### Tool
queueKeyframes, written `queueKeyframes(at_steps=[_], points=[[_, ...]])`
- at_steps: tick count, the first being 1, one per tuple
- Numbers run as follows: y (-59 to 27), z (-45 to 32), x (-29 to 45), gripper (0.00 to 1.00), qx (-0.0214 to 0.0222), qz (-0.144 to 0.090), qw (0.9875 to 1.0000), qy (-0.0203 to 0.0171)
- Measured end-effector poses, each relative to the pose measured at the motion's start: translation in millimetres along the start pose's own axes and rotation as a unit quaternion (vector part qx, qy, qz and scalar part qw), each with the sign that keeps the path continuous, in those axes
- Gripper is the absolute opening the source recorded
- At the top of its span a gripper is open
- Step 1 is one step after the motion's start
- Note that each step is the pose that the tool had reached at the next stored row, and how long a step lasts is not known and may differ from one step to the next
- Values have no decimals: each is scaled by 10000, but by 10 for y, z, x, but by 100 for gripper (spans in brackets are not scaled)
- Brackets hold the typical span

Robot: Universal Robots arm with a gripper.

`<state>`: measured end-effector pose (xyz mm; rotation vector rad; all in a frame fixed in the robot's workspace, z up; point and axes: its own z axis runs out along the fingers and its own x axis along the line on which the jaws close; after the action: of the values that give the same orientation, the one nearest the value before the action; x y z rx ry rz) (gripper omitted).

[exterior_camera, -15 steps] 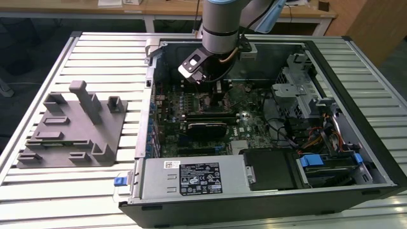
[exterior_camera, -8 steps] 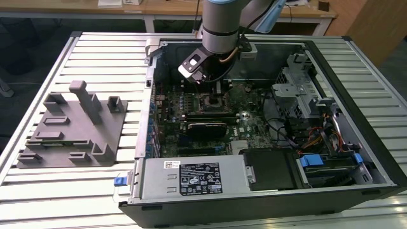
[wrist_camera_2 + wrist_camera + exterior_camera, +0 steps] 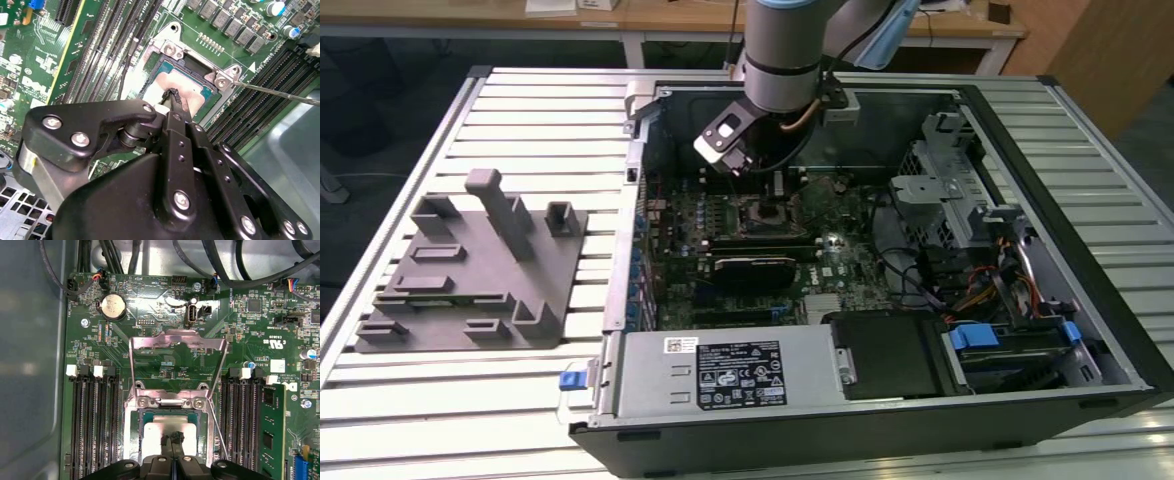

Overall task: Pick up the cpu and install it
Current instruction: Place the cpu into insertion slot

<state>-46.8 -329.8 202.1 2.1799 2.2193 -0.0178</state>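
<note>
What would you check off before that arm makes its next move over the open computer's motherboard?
1. Load plate swung up off the socket: ok.
2. Thin lever lying clear of the socket opening: ok.
3. cpu lying inside the socket's frame: ok.
4. cpu seated flat and square in the socket: cannot tell.
5. gripper shut and over the cpu's middle, in both wrist views: ok.
6. Whether the gripper touches the cpu or hangs just above it: cannot tell.
</note>
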Motion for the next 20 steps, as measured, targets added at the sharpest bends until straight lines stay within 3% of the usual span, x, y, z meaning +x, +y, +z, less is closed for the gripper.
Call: queueKeyframes(at_steps=[20], points=[[1,36,1,11,-5,1,10000,12]])
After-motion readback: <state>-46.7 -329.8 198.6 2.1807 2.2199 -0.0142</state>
